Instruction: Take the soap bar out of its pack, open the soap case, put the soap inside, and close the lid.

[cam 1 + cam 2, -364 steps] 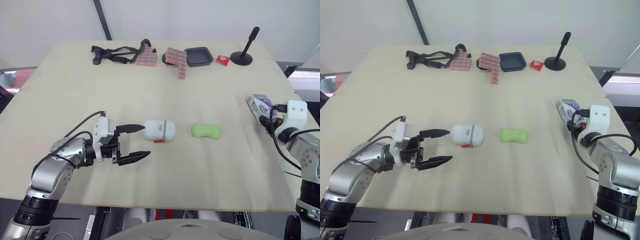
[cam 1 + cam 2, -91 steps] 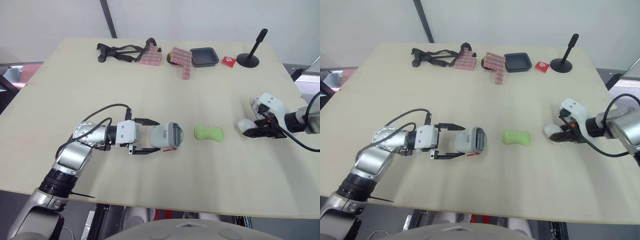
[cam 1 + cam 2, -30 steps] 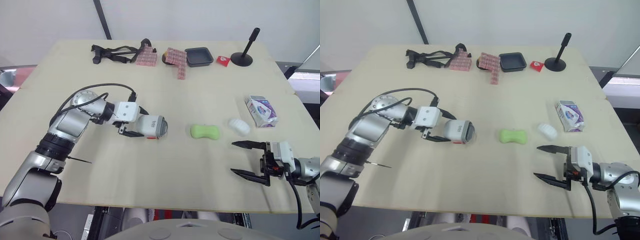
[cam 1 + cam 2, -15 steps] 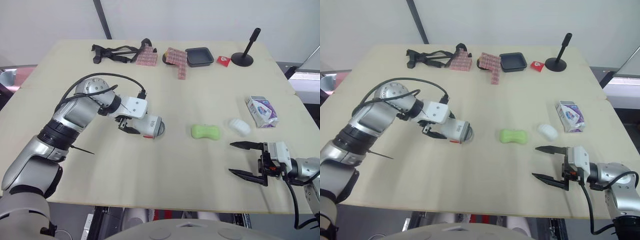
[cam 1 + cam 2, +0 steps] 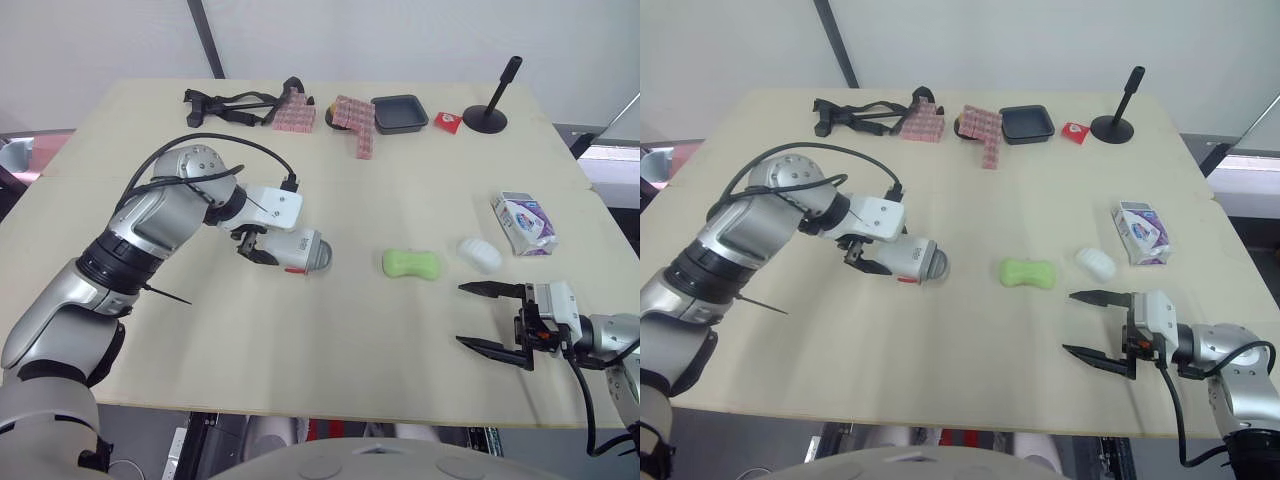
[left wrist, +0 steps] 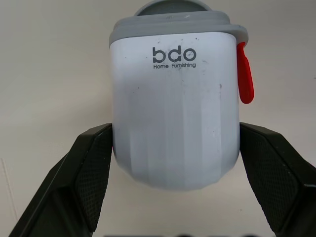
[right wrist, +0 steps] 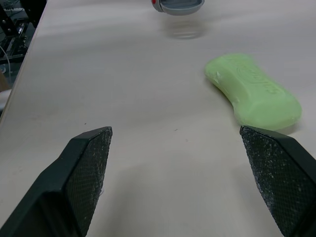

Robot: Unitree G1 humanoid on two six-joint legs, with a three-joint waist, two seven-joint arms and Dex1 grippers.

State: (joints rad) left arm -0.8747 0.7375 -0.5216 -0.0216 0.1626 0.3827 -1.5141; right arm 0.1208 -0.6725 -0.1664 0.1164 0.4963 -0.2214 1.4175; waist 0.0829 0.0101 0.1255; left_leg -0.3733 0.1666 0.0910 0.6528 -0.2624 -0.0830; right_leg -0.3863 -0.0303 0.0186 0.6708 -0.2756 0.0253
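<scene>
Left claw (image 5: 262, 246) grips soap case (image 5: 300, 251); right claw (image 5: 464, 314) gapes.

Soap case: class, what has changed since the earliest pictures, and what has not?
The left gripper, then open beside the soap case, now grips it. Its white lid is off, lying near the soap pack, which the right gripper let go; that gripper is open. The green soap stayed put.
</scene>
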